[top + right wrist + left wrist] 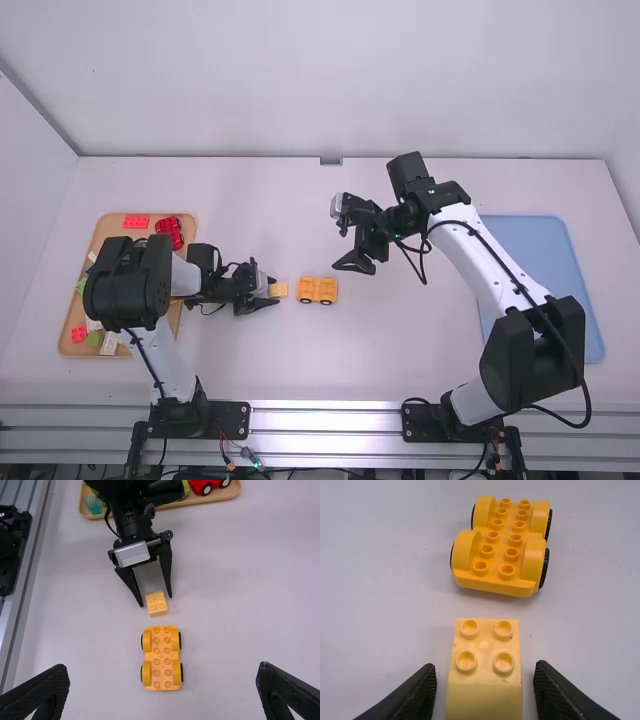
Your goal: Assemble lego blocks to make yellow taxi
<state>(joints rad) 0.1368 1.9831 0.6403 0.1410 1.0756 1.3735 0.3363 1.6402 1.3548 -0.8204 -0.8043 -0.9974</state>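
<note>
Spanning the high view, the white table [300, 365] carries everything; on a clock centred on the yellow wheeled car base, 12 points away from the arms' mounts. At 3 o'clock, well apart, lies the light-blue tray [545, 255]. The tan tray [66, 320] sits at 9. The right gripper [344, 234] hangs at 1 o'clock, fingers spread wide with nothing between them. The left gripper [275, 291] is at 9, down near the table, its fingers parted around the yellow block with a gap on each side, so it has hold of nothing. The yellow wheeled car base [317, 290] stands near mid-table, studs up. In the tan tray, toward 10, is the red toy car [170, 232]. The yellow two-by-two block [281, 290] lies just beside the base at 9, studs up, apart from it.
</note>
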